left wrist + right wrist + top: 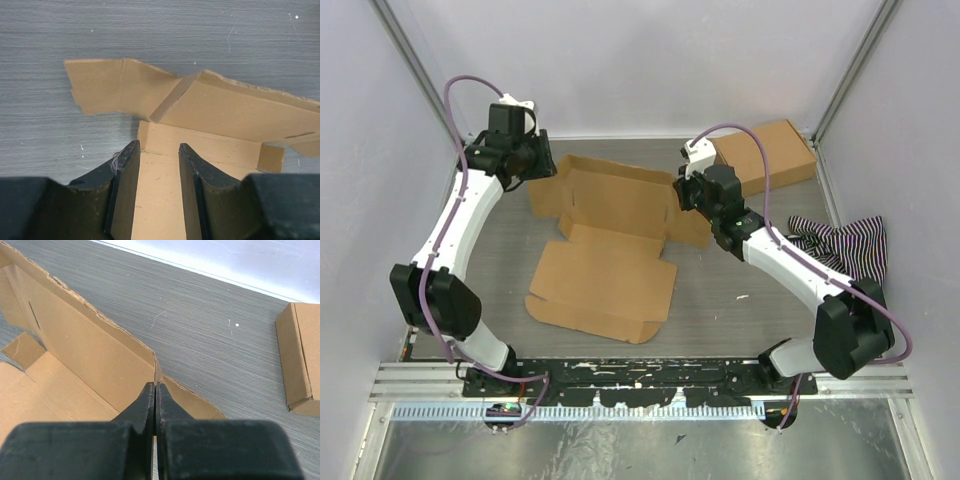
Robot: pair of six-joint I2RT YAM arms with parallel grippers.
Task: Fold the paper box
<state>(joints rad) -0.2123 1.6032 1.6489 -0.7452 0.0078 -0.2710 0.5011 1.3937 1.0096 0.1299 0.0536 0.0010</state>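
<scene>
The paper box (610,240) lies spread out on the table, brown cardboard with its far wall and side flaps partly raised. My left gripper (533,163) is at the box's far left corner. In the left wrist view that gripper (157,147) stands open above a flat panel of the box (225,107), with nothing pinched between its fingers. My right gripper (688,190) is at the box's right end. The right wrist view shows this gripper (155,386) shut on the thin edge where a raised wall of the box (90,350) meets a side flap.
A compact flat brown carton (765,155) sits at the back right, also visible at the right edge as the carton (302,360). A black-and-white striped cloth (845,245) lies by the right wall. White enclosure walls surround the table on three sides.
</scene>
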